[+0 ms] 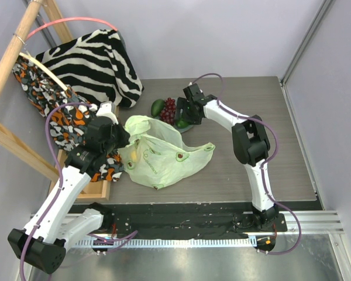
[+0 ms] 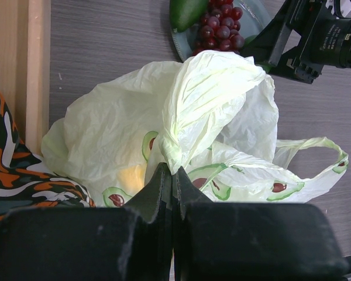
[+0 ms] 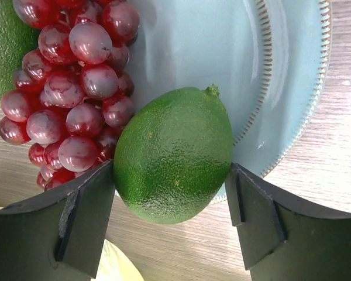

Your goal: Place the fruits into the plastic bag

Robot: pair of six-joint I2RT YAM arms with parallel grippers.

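Right gripper (image 3: 171,175): jaws spread wide, one finger on either side of the lime (image 3: 172,146), which lies on the near rim of the grey-blue plate (image 3: 281,88). The grape bunch (image 3: 76,88) touches it and the avocado (image 1: 157,106) sits at the plate's left rim; whether the pads press the lime's skin cannot be told. Left gripper (image 2: 172,175): jaws closed on a raised fold of the plastic bag (image 2: 210,93), which lies crumpled on the table (image 1: 292,152) just in front of the plate, toward the left edge.
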